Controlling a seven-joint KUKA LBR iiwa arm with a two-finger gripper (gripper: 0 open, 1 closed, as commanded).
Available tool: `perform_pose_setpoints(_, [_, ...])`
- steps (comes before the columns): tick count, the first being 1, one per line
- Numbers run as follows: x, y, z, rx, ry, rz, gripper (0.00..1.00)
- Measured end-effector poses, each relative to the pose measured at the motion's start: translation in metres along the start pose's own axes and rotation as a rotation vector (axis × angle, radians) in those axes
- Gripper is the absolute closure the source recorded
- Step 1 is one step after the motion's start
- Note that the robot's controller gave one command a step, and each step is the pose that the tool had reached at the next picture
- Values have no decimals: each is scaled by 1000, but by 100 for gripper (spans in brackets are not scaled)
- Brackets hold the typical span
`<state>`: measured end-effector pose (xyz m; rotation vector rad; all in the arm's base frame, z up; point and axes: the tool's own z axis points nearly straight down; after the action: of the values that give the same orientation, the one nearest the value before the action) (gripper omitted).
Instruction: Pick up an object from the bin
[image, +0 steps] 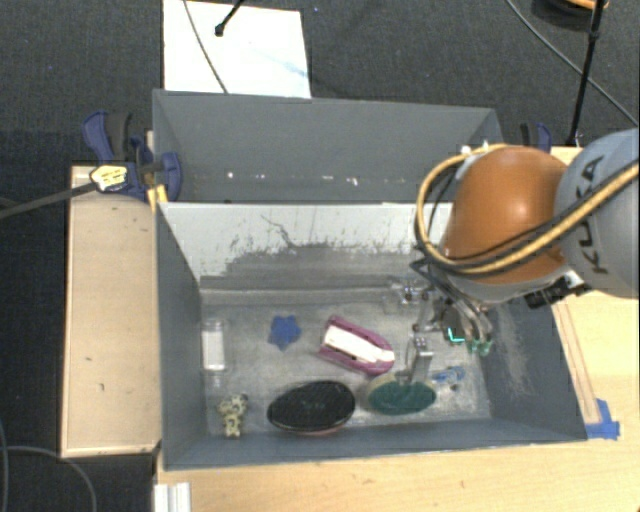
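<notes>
My gripper (417, 368) reaches down at the right of the bin floor, its fingertips just above a dark green round disc (402, 399) near the front wall. Whether anything is between the fingers I cannot make out. Left of the gripper lies a pink and white stapler-like thing (356, 346). A small blue object (450, 378) lies right of the fingertips.
A black oval brush (312, 406) lies at the front middle. A blue scrap (285, 331) sits mid-floor, a clear small bottle (213, 348) at the left, and a small yellowish figure (233, 413) in the front left corner. The arm's orange cover hangs over the right side.
</notes>
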<state>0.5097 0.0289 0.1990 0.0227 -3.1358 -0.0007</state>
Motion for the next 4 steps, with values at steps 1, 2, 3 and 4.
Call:
perform_pose_setpoints(1, [30,-11,44,1,-4,-327,0])
perform_pose_setpoints(2, [29,-35,59,2,-2,-432,0])
perform_pose_setpoints(3, [27,-47,126,2,-21,-413,0])
perform_pose_setpoints(4, [29,-47,124,3,-12,-412,100])
